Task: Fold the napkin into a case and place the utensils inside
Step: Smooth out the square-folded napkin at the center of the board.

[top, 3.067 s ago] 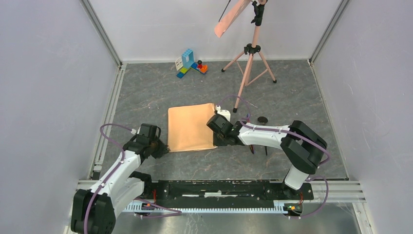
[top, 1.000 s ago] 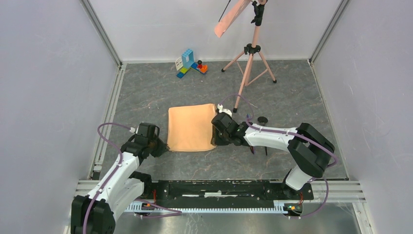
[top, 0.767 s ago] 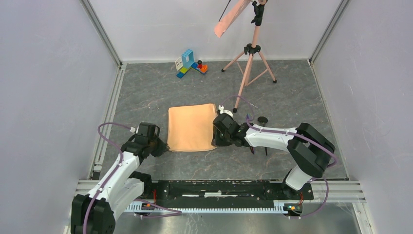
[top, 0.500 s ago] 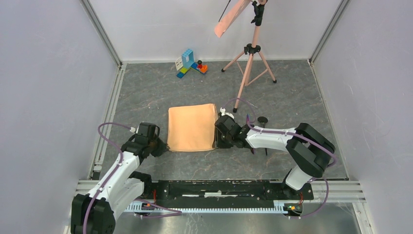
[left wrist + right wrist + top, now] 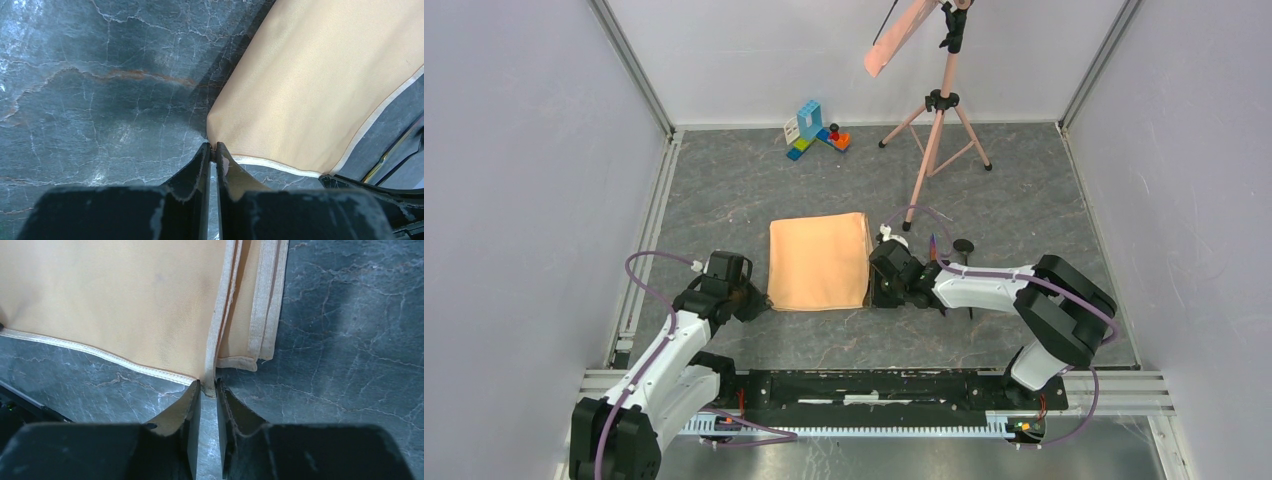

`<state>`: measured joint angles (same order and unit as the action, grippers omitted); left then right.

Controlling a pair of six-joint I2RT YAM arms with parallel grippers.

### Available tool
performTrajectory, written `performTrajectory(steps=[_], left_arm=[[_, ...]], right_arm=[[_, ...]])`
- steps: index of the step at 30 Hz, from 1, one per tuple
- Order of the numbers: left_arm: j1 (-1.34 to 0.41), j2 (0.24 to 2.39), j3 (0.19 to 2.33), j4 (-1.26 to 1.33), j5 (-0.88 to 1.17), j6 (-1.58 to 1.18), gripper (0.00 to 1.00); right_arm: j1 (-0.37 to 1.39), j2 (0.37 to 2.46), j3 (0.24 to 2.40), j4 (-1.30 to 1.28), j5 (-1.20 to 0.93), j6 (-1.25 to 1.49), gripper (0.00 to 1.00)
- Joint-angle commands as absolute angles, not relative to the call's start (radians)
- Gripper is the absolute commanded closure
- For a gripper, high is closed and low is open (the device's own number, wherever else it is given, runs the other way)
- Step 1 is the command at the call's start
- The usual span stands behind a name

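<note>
Left gripper (image 5: 212, 150) clamped on napkin (image 5: 817, 262) at near-left corner; right gripper (image 5: 206, 387) straddling near-right hem; clamped or not, cannot tell.

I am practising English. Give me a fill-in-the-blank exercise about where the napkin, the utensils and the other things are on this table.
1. The left gripper pinches one ___ of the napkin.
2. The utensils lie on the table, to the ___ of the napkin.
3. At the far side, the toy blocks stand left of the pink ___.

Missing words: corner; right; tripod
</note>
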<state>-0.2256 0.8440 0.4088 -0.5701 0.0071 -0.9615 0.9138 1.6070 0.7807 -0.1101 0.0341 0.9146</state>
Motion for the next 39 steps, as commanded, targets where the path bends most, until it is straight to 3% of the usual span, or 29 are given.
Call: performTrajectory(steps=[1,10,18,23,27,32,39], left_arm=[[-0.221,0.836,0.429,-0.544,0.018,-0.924,0.86],[-0.221,0.837,0.422,-0.537,0.024,-0.928,0.86],[-0.221,0.838,0.423,-0.537,0.020,-0.927,0.86],[-0.221,0.839,0.418,-0.535,0.016,-0.930,0.86],[-0.221,0.836,0.419,-0.541,0.011,-0.931,0.85],[-0.221,0.826,0.420,-0.554,0.004,-0.931,0.82],[-0.221,0.809,0.403,-0.550,0.004,-0.940,0.57]], right_arm=[[0.905,1.571,0.772,-0.048,0.042,0.928,0.80],[0.891,1.575,0.758,-0.029,0.025,0.943,0.67],[0.890,1.605,0.741,-0.007,-0.024,0.963,0.68],[0.891,1.600,0.734,0.016,-0.007,0.966,0.77],[0.886,1.580,0.741,0.012,-0.006,0.953,1.00],[0.880,1.547,0.740,0.023,0.024,0.928,1.00],[0.874,1.516,0.730,0.046,0.014,0.921,1.00]])
